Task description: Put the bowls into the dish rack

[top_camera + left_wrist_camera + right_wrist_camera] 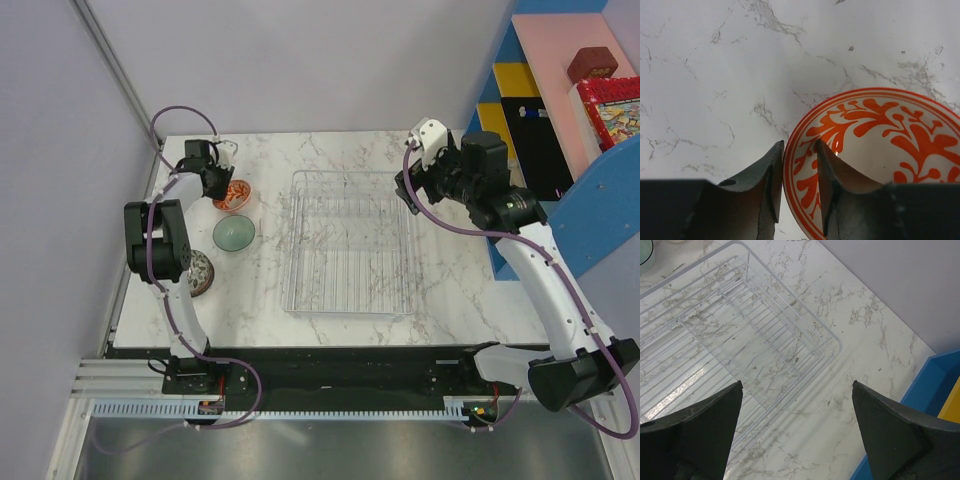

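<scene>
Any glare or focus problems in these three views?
Top external: even light, soft shadows, dish rack wires faint against the table. Left wrist: jaws soft and dark, small specular spot on the orange bowl. Right wrist: bright glare streak on the table under the rack, jaws blurred.

The orange bowl [880,150] runs off the left wrist view from 3 to 6 o'clock, the green bowl [644,255] is a sliver at the right wrist view's 10 o'clock, the rack [755,335] runs off there at 9, and the left arm [160,240] hides the 9 o'clock side of the speckled bowl [204,275].
</scene>
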Robot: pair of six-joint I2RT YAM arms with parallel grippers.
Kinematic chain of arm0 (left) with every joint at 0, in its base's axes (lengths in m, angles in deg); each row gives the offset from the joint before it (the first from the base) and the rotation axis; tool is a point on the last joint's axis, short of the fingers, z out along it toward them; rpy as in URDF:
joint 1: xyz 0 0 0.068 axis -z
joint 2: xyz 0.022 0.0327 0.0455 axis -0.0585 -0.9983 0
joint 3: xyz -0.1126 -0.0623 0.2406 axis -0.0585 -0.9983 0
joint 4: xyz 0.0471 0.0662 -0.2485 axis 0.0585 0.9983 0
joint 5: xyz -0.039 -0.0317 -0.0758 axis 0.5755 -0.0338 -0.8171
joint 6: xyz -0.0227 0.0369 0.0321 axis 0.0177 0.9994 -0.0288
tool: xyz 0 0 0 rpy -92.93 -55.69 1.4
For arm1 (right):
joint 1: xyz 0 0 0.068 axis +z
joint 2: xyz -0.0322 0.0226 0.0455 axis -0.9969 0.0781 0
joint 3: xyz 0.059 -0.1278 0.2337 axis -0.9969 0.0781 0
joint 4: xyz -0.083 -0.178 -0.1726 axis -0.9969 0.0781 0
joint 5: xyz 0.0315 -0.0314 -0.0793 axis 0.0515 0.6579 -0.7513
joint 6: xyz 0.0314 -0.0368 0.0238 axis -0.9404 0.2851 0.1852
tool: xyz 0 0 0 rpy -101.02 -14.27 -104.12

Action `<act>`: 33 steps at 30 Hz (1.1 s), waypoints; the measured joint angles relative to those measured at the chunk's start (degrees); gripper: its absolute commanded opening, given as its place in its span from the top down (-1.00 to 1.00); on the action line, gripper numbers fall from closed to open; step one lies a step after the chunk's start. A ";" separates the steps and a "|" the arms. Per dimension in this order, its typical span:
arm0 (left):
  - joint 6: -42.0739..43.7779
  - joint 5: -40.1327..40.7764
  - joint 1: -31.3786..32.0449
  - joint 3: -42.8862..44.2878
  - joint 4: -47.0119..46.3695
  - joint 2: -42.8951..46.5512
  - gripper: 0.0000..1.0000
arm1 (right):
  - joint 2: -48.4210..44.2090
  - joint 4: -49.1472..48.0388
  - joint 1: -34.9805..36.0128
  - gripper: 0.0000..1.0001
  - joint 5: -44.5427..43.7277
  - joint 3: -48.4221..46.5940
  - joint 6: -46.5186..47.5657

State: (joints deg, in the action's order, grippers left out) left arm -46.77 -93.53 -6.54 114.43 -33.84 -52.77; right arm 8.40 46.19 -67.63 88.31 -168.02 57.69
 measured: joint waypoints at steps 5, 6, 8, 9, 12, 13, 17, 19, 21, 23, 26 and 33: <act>0.39 -0.52 0.28 1.18 -0.11 -0.33 0.62 | 0.15 -0.04 0.00 -0.95 -0.11 0.31 0.00; 0.39 -0.74 0.35 1.25 -0.07 -0.33 0.76 | 0.24 -0.02 0.00 -0.95 -0.13 0.33 -0.02; 0.42 -0.85 0.42 1.31 -0.07 -0.33 0.93 | 0.33 -0.04 0.00 -0.95 -0.15 0.42 0.00; 0.42 -1.03 0.42 1.31 0.02 -0.33 0.96 | 0.35 -0.02 0.00 -0.95 -0.17 0.48 0.00; 0.42 -1.36 0.42 1.31 -0.02 -0.31 0.96 | 0.35 -0.02 0.00 -0.95 -0.17 0.52 -0.02; 0.42 -1.44 0.42 1.31 -0.02 -0.31 0.96 | 0.35 -0.02 0.00 -0.95 -0.17 0.52 0.00; 0.37 -2.01 0.42 1.31 0.17 0.00 0.96 | 0.35 -0.04 0.00 -0.95 -0.17 0.55 -0.02; 0.33 -2.89 0.42 1.31 0.46 0.33 0.96 | 0.35 -0.11 0.00 -0.95 -0.15 0.57 -0.13; 0.31 -3.78 0.42 1.31 0.81 0.79 0.96 | 0.55 -0.44 0.00 -0.95 -0.02 0.57 -0.66; -0.13 -5.03 0.44 1.31 1.38 1.77 0.96 | 1.05 -0.90 0.00 -0.95 0.09 0.57 -1.57; -1.09 -7.43 0.55 1.33 2.19 3.89 0.96 | 2.45 -2.08 0.00 -0.95 0.11 0.57 -3.78; -3.26 -12.07 0.76 2.40 3.58 9.73 0.96 | 5.60 -6.71 0.00 -0.95 0.59 0.74 -11.67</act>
State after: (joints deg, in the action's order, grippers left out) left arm -50.03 -105.60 -5.77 116.84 -30.25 -43.04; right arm 14.00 39.48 -67.63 88.90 -167.28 46.02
